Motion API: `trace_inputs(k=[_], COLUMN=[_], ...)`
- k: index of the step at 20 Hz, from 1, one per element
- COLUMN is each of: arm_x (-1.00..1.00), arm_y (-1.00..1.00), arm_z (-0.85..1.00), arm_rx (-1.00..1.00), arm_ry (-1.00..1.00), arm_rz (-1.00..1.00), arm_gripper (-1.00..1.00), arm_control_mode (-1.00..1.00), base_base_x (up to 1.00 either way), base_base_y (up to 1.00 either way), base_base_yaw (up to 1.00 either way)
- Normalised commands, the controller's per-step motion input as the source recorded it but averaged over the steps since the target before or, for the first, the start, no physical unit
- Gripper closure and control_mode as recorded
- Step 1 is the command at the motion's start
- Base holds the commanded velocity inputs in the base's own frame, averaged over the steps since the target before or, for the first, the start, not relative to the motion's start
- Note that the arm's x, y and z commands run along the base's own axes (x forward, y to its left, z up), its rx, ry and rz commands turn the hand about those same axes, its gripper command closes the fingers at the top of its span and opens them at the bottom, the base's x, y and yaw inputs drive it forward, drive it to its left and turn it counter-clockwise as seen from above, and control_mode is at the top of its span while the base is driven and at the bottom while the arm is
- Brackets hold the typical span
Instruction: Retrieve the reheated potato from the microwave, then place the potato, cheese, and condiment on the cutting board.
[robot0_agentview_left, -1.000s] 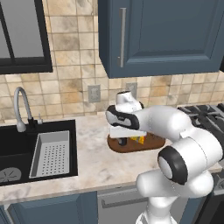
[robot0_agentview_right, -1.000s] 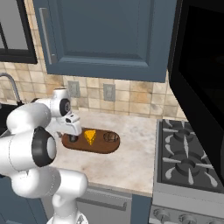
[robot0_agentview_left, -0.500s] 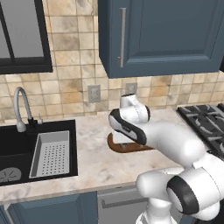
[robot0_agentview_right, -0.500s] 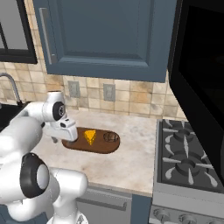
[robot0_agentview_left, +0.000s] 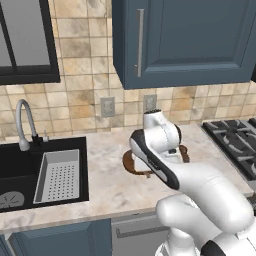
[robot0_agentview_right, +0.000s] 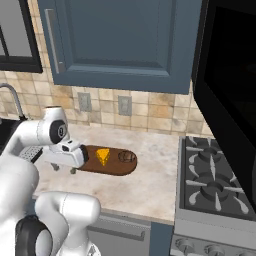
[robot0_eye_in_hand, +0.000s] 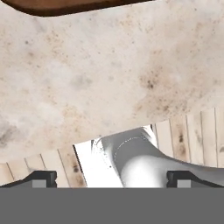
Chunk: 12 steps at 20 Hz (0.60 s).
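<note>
Left base view: the cutting board lies on the worktop, mostly behind the arm.

Right base view: cheese and potato sit on it — potato firm, roundish, likely to roll; grip across its middle.

Hand view: hand spread wide, holding nothing, above bare worktop.

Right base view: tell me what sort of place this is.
A home kitchen, rendered in simulation. A gas stove stands beside a stone-look counter, blue cabinets hang above a tiled wall, and a cutting board bears cheese and a potato. The left base view adds a sink.
</note>
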Motion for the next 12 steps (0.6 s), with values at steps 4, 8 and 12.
trace_inputs(k=[4, 8, 12], arm_x=[-0.65, -0.64, -0.65], arm_y=[-0.1, -0.06, -0.08], arm_z=[0.17, 0.18, 0.2], arm_rx=[0.0, 0.0, 0.0], arm_ry=[-0.06, -0.04, -0.04], arm_rz=[0.03, 0.01, 0.01], arm_gripper=[-1.0, -1.0, -1.0], arm_control_mode=[-1.0, -1.0, -1.0], base_base_x=[0.0, 0.0, 0.0], base_base_y=[0.0, 0.0, 0.0], base_base_yaw=[0.0, 0.0, 0.0])
